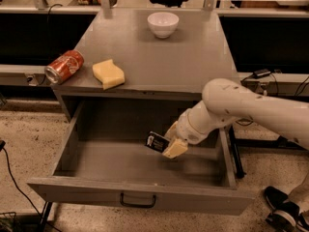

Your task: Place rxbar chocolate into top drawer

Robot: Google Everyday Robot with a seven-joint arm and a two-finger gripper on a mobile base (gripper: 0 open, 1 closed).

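The top drawer (67,151) of the grey cabinet is pulled wide open, with a small black handle (137,200) on its front panel. My gripper (170,143) reaches down into the drawer from the right, on a white arm. It is letting go of the rxbar chocolate (156,141), a small flat black bar with white markings that sticks out to the left of the fingers (175,149). The bar is a little above the drawer floor, right of its middle.
On the cabinet top lie a red soda can (64,66) on its side at the left edge, a yellow sponge (108,73) beside it and a white bowl (162,23) at the back. A black cable lies on the floor at left, a dark shoe (282,211) at lower right.
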